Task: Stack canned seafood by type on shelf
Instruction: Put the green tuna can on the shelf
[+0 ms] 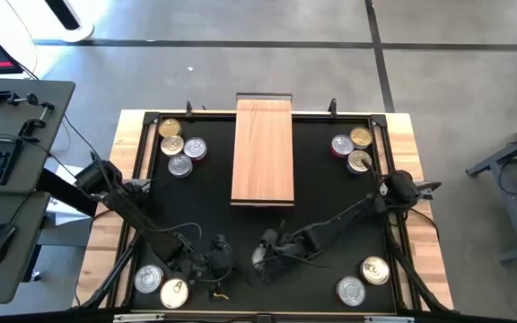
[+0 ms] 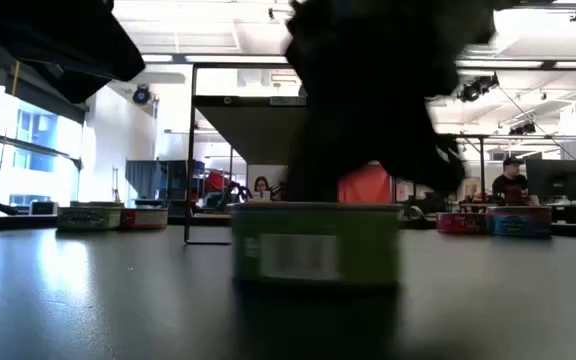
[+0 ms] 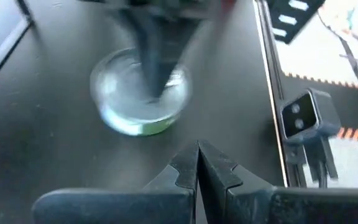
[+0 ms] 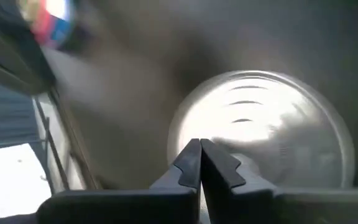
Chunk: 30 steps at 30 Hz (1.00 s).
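Round flat silver-lidded tin with green side label [image 2: 316, 246] sits on the black worktop [image 1: 330, 184], directly under the right jaws [image 4: 199, 163], clenched, empty. Left jaws [image 3: 198, 167] clenched nearby. Light-wood plank shelf [image 1: 263, 150] lies beyond, bare.

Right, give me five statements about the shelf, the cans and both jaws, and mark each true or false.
1. The wooden shelf has no cans on it. True.
2. The right gripper has its jaws wide open. False: they are shut, right over a green-sided can.
3. The left gripper has its jaws shut. True.
4. Two cans sit at the mat's near left corner. True.
5. All cans stand in one pile. False: they lie in separate groups, such as the far-right group.
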Each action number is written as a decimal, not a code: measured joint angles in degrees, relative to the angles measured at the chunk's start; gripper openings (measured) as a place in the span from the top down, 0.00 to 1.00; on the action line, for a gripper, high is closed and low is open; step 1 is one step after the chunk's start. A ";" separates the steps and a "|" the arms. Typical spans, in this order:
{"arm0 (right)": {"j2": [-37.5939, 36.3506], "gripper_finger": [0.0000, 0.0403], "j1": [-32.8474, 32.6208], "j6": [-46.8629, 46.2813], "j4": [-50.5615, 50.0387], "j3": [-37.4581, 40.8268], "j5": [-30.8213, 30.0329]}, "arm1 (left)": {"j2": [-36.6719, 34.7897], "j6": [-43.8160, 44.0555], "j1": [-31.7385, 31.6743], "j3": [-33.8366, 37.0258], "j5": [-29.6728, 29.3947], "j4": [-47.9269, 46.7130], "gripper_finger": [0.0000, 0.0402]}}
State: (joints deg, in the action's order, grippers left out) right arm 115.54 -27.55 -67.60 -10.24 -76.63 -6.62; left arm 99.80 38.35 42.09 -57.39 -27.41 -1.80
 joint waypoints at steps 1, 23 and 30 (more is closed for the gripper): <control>-0.26 1.00 -0.17 0.58 -1.80 -2.11 0.06 | -0.23 -1.22 0.20 0.00 0.20 -0.16 1.00; -3.10 1.00 -7.98 -14.83 -18.21 3.23 0.88 | 1.22 -33.49 -7.48 -0.04 4.09 -0.35 1.00; -3.10 1.00 -5.01 -8.31 -17.84 5.21 0.49 | 4.37 -29.52 -6.65 -0.29 -0.15 5.30 1.00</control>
State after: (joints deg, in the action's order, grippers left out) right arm 112.44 -32.57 -75.91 -28.08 -71.41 -6.13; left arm 104.17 8.83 35.44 -57.67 -27.56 3.51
